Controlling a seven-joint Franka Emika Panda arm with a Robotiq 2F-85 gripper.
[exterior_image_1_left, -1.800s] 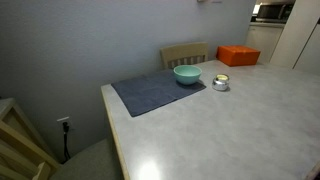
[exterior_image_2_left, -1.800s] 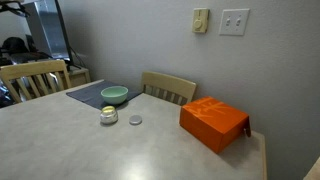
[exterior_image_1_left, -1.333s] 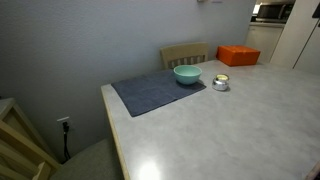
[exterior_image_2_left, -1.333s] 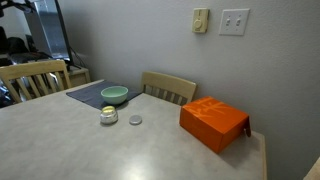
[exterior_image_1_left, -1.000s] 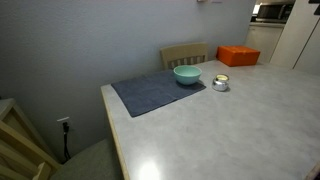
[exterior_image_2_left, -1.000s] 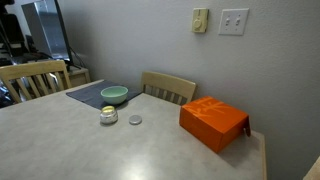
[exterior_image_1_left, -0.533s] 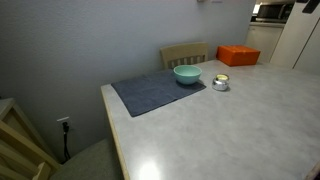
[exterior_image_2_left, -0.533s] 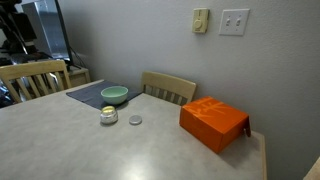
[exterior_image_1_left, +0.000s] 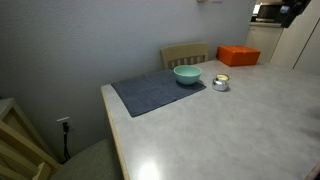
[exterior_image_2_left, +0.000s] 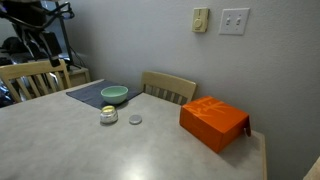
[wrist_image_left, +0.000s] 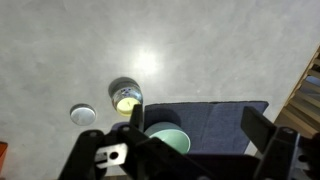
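The gripper (wrist_image_left: 195, 112) hangs high over the table (wrist_image_left: 200, 40) with its two fingers (wrist_image_left: 137, 112) spread wide and nothing between them; it touches nothing. Nearest below it is the green bowl (wrist_image_left: 168, 140), partly hidden behind the left finger in the wrist view. The bowl stands upright, mouth up, near the left end of a grey mat (wrist_image_left: 225, 120). The mat seems meant to give the bowl a soft footing that does not slip. Just left of the mat, on the bare table top, stands a small jar (wrist_image_left: 126, 98), open, and its lid (wrist_image_left: 82, 115) lies flat a little further left, apart from it, likely set aside so that the jar can be reached from above.

The wrist view alone shows the spread of the fingers. In one exterior view only a dark part of the arm (exterior_image_1_left: 294, 10) (exterior_image_2_left: 38, 12) shows at the top edge, so the fingers cannot be judged there. Both exterior views do give the wider layout: the bowl (exterior_image_1_left: 187, 74) (exterior_image_2_left: 114, 95) at the far side of the table near a chair (exterior_image_1_left: 185, 53) (exterior_image_2_left: 168, 87), the jar (exterior_image_1_left: 221, 82) (exterior_image_2_left: 109, 116) beside it, and an orange box (exterior_image_1_left: 238, 55) (exterior_image_2_left: 213, 123) well apart. The lid (exterior_image_2_left: 135, 120) is plain in an exterior view and too small to find from the opposite angle
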